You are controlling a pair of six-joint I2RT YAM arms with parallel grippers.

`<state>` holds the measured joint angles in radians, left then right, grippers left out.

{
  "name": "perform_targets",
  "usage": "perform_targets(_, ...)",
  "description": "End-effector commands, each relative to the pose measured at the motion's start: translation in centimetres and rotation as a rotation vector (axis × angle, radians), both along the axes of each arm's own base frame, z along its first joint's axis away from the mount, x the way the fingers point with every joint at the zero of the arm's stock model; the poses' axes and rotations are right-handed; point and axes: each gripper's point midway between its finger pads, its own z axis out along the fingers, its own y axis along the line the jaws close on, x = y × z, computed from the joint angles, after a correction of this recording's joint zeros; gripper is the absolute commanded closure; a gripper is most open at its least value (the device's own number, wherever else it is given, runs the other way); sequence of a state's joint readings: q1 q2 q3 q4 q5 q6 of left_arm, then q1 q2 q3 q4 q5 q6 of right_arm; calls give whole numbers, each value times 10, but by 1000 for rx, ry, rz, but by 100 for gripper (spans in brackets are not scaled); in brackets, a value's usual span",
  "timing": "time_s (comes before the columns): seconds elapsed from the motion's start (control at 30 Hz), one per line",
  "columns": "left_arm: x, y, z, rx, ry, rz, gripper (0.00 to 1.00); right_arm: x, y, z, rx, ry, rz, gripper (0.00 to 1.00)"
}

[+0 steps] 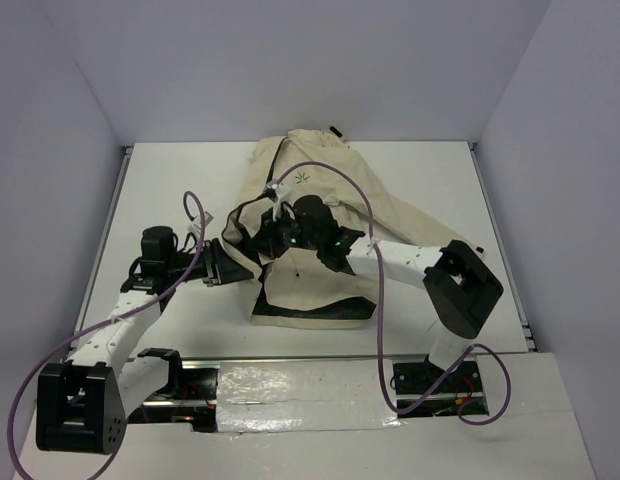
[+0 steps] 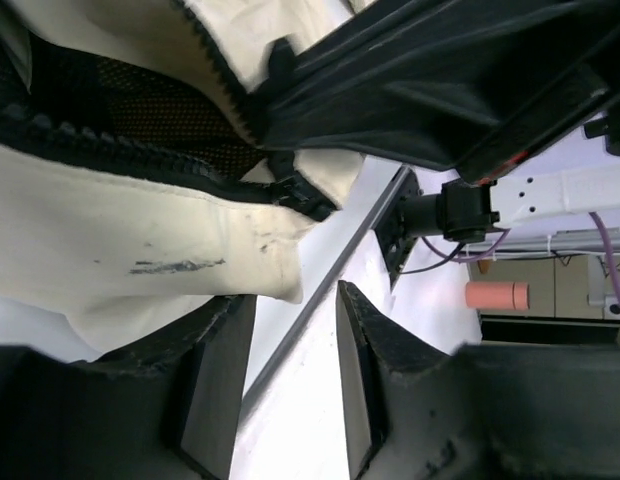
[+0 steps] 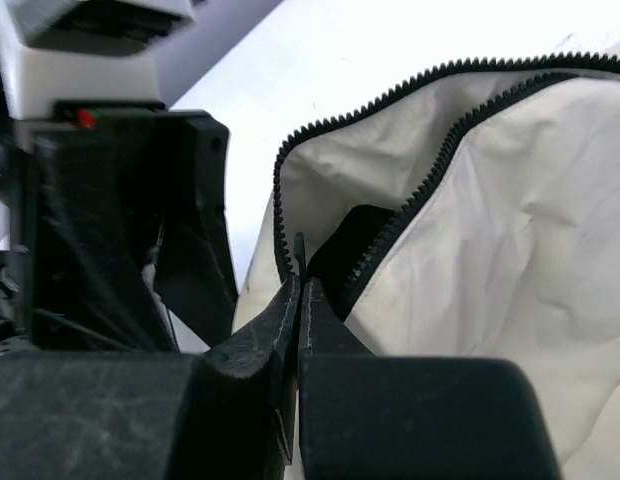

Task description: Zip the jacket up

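At table (image 1: 170, 180) centre, toward 12 o'clock: jacket (image 1: 320, 200), unzipped. At its 9 o'clock, right pincer (image 3: 298, 300) pinched shut on zipper (image 3: 360, 110) edge; left pincer (image 2: 295, 370) gapes empty. Likely best: left clamps hem (image 1: 310, 315), keeps teeth taut.

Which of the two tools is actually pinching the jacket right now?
The right tool: its fingers are shut on the jacket at its zipper edge. The left tool is open, holding nothing.
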<state>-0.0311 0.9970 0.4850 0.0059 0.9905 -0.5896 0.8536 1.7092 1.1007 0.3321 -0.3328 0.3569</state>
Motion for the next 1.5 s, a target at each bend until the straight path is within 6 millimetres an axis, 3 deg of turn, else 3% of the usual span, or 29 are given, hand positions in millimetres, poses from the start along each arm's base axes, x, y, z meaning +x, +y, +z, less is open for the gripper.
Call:
perform_targets(0.0, 9, -3, 15, -63, -60, 8, 51, -1, 2, 49, 115, -91, -1, 100)
perform_targets(0.17, 10, 1, -5, -3, -29, 35, 49, -15, 8, 50, 134, -101, 69, 100)
perform_targets(0.33, 13, -1, -1, -43, -33, 62, 48, -34, 17, 41, 88, -145, 192, 100)
perform_targets(0.47, 13, -1, 1, -57, -40, 66, 57, -40, 23, 36, 59, -167, 249, 100)
perform_targets(0.63, 5, -3, 5, -67, -31, 29, 91, -44, 34, 29, -7, -223, 323, 100)
perform_targets(0.67, 3, -4, 5, -65, -29, 16, 100, -41, 36, 34, -8, -237, 321, 100)
perform_targets(0.83, -6, -3, 8, -11, -70, -65, 100, -15, 40, 19, -105, -285, 230, 100)
perform_targets(1.17, -34, 0, 13, 61, -57, -188, 100, 37, 48, 41, -175, -488, 98, 100)
perform_targets(1.27, -39, 1, 9, 71, -42, -191, 100, 50, 52, 42, -169, -463, 54, 100)
perform_targets(1.37, -43, 1, 6, 71, -25, -190, 100, 67, 54, 56, -134, -453, -3, 100)
perform_targets(1.47, -45, 1, 6, 69, -29, -196, 100, 89, 52, 53, -134, -418, -67, 100)
